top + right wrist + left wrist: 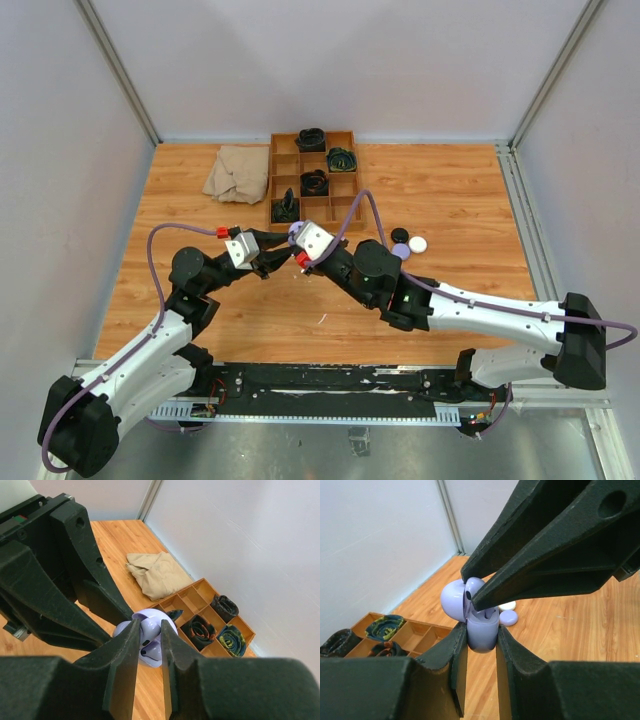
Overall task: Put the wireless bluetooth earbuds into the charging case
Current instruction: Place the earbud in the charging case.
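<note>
— What do we see, largest first?
— We see the wooden desk (450, 200), with a brown compartment tray (272, 175) and a crumpled beige cloth (236, 172) at its far side.
— And our fingers?
— Our left fingers (455, 655) clench the open lilac plastic charging case (482, 637) above the desk. Our right fingers (125, 650) are pinched together at its mouth. Whether they nip an earbud, we cannot tell.

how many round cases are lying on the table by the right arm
3: black case, white case to its right, lilac case just nearer, clustered right of the wooden tray. The right arm beside them may hide more.
</note>
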{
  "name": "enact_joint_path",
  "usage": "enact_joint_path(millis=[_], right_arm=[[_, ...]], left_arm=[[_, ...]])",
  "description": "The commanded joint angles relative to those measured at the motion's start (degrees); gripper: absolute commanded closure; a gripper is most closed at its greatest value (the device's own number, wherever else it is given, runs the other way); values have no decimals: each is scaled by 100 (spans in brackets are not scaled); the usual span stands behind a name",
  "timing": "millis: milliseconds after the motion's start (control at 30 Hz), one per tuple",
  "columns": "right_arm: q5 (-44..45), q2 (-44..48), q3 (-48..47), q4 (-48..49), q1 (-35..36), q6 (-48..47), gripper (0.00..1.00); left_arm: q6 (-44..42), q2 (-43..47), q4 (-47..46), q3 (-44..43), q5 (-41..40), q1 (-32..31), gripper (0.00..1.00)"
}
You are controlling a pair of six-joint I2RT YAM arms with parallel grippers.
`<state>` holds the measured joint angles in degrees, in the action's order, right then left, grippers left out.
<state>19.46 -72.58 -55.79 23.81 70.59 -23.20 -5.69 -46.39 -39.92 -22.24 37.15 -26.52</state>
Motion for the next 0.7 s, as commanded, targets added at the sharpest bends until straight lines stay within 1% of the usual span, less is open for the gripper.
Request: enact_joint_path(millis=[0, 267, 367, 433, 533, 667], right_arm=[[-94, 196, 152, 70, 154, -98, 75], [-196, 254, 198, 59, 172, 44, 73], [-198, 250, 185, 53, 175, 74, 70], [-167, 301, 176, 33, 175, 79, 66], [-185, 490, 126, -191, 159, 87, 57], [-653, 840, -10, -947, -13, 190, 47]], left_arm=[[85, 39, -216, -219, -21, 24, 100], [134, 21, -222, -230, -50, 24, 100], [127, 21, -218, -228, -34, 24, 100], [122, 29, -218, -223, -26, 24, 100], [113, 21, -218, -219, -10, 23, 100], [106, -1, -217, -219, 74, 24, 100]])
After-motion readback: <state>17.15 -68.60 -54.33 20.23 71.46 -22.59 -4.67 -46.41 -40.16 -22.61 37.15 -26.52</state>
